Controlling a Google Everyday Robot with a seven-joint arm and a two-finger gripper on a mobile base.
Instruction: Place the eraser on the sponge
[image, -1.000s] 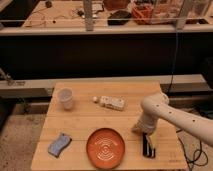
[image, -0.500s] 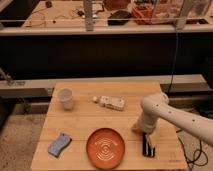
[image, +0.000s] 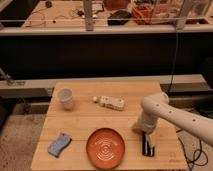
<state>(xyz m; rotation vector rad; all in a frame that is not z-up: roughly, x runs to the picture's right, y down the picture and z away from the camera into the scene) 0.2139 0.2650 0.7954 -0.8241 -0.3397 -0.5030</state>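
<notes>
Where the pale arm (image: 175, 116) reaches in from the right edge and bends down over the wooden table (image: 80, 122), the gripper (image: 144, 133) sits low over the table's right front part, just right of the orange plate (image: 105, 147); directly in front of it lies the eraser (image: 148, 146), a small dark block with a pale stripe along it, its length pointing toward the table's front edge; the gripper's end and the eraser's far end run together into one dark shape, so I cannot tell whether the gripper touches the eraser, nor whether it is spread or pressed together; the eraser appears to rest on the wood, near the plate's right rim but apart from it; the sponge (image: 59, 144), a flat blue-grey pad with wavy sides, lies on the table's left front part, across the plate from the eraser and well apart from it; the plate, round and marked with pale rings, lies between the two at the front middle; farther back, a whitish cup (image: 65, 98) stands upright toward the left rear, a whitish rectangular box (image: 113, 103) lies near the rear middle, and a small pale ball (image: 95, 99) lies just beside the box's left end.
</notes>
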